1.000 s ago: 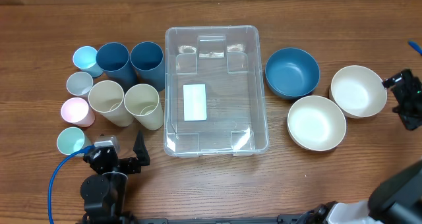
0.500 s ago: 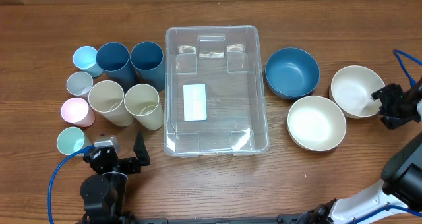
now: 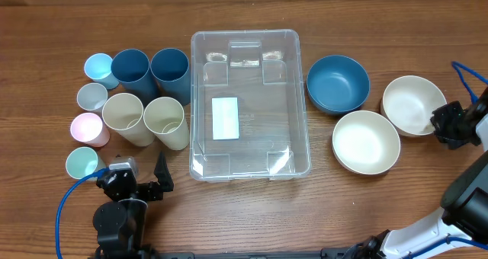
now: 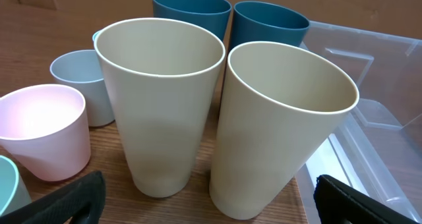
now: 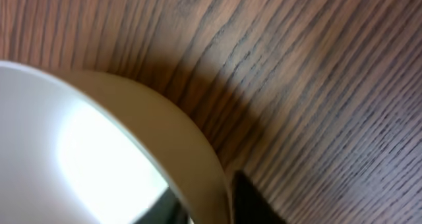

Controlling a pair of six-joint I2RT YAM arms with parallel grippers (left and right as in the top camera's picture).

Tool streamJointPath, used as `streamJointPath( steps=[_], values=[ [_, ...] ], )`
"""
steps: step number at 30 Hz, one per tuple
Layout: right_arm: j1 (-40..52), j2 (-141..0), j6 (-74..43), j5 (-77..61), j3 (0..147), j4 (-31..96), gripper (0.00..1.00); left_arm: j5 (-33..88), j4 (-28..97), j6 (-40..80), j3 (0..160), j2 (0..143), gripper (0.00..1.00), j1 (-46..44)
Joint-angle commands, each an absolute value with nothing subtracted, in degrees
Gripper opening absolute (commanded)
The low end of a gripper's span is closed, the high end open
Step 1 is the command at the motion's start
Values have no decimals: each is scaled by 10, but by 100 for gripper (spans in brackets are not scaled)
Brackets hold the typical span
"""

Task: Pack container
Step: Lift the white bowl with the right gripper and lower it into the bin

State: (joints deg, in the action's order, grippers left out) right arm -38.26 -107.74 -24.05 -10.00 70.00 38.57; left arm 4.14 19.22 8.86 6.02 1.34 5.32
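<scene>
Clear container [image 3: 248, 148] lay empty at mid-counter [image 3: 343, 206], ready for filling; right pincer [image 3: 441, 126] was clamped on the rim of the outermost cream bowl [image 3: 412, 103], presumably to carry it in; left pincer [image 3: 139, 175] stood apart, facing the cups [image 3: 123, 116].

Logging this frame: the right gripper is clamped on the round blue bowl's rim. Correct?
Not blue. The right gripper clamps the rim of the round cream bowl farthest right; the overhead view shows it.
</scene>
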Motion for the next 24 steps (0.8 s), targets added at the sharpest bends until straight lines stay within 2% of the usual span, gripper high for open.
streamJointPath(
  steps=[1, 9, 15, 19, 24],
  values=[
    [-384, -1074, -256, -96, 694, 380, 5, 50, 190, 94, 58, 7, 100, 52],
    [-400, -1070, -290, -100, 720, 410, 4, 50, 190, 94, 58, 7, 100, 52],
    [-389, -1014, -308, -186, 790, 475, 4, 50, 190, 94, 58, 7, 100, 52],
    [-342, -942, -298, -192, 842, 508, 4, 50, 190, 94, 58, 7, 100, 52],
    [-230, -845, -257, -192, 878, 528, 4, 50, 190, 94, 58, 7, 100, 52]
  ],
)
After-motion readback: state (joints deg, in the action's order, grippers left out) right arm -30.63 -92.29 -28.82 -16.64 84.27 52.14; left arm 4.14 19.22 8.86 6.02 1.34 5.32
